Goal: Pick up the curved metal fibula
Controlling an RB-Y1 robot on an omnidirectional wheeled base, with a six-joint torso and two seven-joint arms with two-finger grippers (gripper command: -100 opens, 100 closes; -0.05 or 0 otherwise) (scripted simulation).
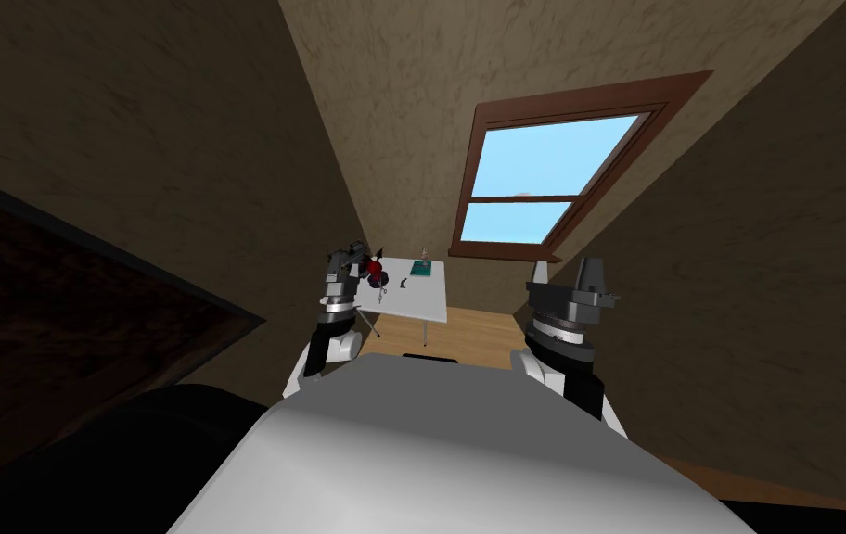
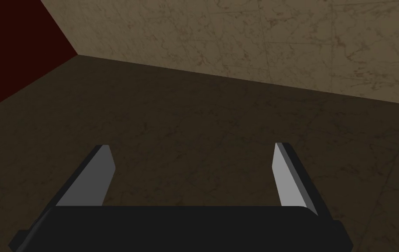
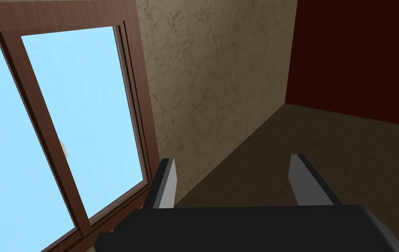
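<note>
left gripper (image 2: 194, 151) raised at 11 o'clock, fingers apart, nothing between them. right gripper (image 3: 236, 162) raised at 1 o'clock, fingers also apart and empty. small dark curved fibula (image 1: 403, 283) lies at 12 o'clock on the white square counter (image 1: 430, 306), well apart from both grippers, with a red round object (image 1: 374, 268) at its 10 o'clock. recommendation: close the distance to the counter first, then lower the left gripper across the curve, clear of the red object.
</note>
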